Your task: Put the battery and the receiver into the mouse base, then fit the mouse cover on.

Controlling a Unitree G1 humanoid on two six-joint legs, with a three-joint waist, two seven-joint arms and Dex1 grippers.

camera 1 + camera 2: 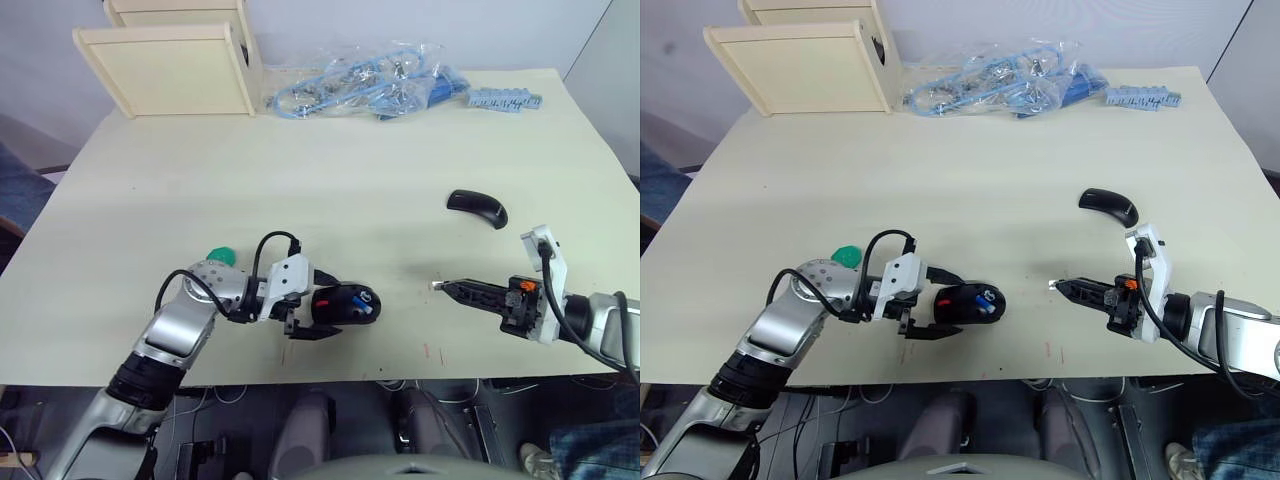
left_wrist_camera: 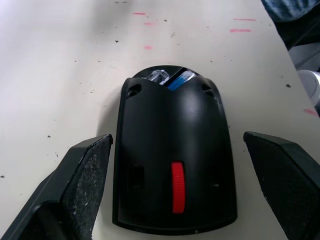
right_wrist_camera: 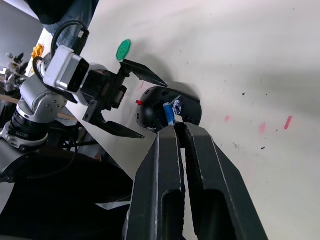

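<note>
**Mouse base between my left fingers, cover lying far off on the bench**

My left pincer [image 1: 322,303] stands wide apart near the front edge of the pale cream bench [image 1: 380,170], its two black fingers on either side of the mouse base [image 1: 345,304] without touching it. In my left wrist view the base [image 2: 174,160] sits flat on the surface with a clear gap to each padded finger [image 2: 87,175]. It has a red wheel at the near end, and at the far end the blue battery [image 2: 180,80] lies in an open bay beside something silvery.

My right pincer [image 1: 448,288] is pressed together, the fingertips low over the bench, well to the right of the base and pointing toward it. A tiny pale thing shows at the tip, but I cannot tell what it is or whether I hold it.

The mouse cover [image 1: 478,207] lies alone farther back on my right, well apart from both arms. A small green disc [image 1: 219,256] rests on the bench just behind my left wrist.

The bench top is matte, flecked with dark specks and a few red marks [image 2: 240,31] near the front edge. At the back left stand light wooden box panels [image 1: 170,55]; beside them lies a clear bag of blue parts [image 1: 370,85], with a loose blue piece [image 1: 503,99] to its right. A pale wall rises behind the bench.
</note>
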